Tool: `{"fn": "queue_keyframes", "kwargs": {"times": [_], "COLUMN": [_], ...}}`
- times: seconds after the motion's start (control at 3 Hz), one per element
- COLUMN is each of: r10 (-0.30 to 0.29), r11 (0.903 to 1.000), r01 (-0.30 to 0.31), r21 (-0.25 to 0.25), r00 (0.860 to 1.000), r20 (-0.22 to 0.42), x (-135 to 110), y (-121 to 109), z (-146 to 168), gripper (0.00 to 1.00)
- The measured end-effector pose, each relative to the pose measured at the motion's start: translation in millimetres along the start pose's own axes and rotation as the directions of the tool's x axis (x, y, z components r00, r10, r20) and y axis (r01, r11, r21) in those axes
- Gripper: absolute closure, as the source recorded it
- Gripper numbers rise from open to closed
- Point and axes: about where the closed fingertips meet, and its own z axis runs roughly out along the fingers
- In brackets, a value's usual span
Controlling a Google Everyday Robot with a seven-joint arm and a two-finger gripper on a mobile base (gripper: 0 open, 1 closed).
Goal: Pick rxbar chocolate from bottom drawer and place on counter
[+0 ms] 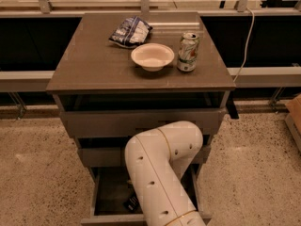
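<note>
The bottom drawer [109, 191] stands pulled open below two higher drawers. A small black rxbar chocolate [132, 203] lies inside it, partly hidden by my white arm [162, 173]. The arm bends down from the elbow into the drawer. My gripper is hidden behind the arm, somewhere low in the drawer, so I do not see it. The counter [89, 65] is the grey-brown top of the cabinet.
On the counter stand a blue-and-white chip bag [130, 31], a white bowl [152, 56] and a can [188, 51]. A rail and dark panels run behind the cabinet. Speckled floor lies on both sides, with a box edge [294, 117] at far right.
</note>
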Motion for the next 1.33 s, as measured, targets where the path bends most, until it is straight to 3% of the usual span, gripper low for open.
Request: {"fn": "queue_keyframes", "kwargs": {"times": [0.33, 1.33], "r10": [0.001, 0.033], "r11": [1.0, 0.9946], "r01": [-0.001, -0.037], "r21": [-0.009, -0.097], "r00": [1.0, 0.998], "r20": [-0.001, -0.048], "x": [0, 8], "y": [0, 10], "z": [3, 38], "gripper": [0.0, 0.0]}}
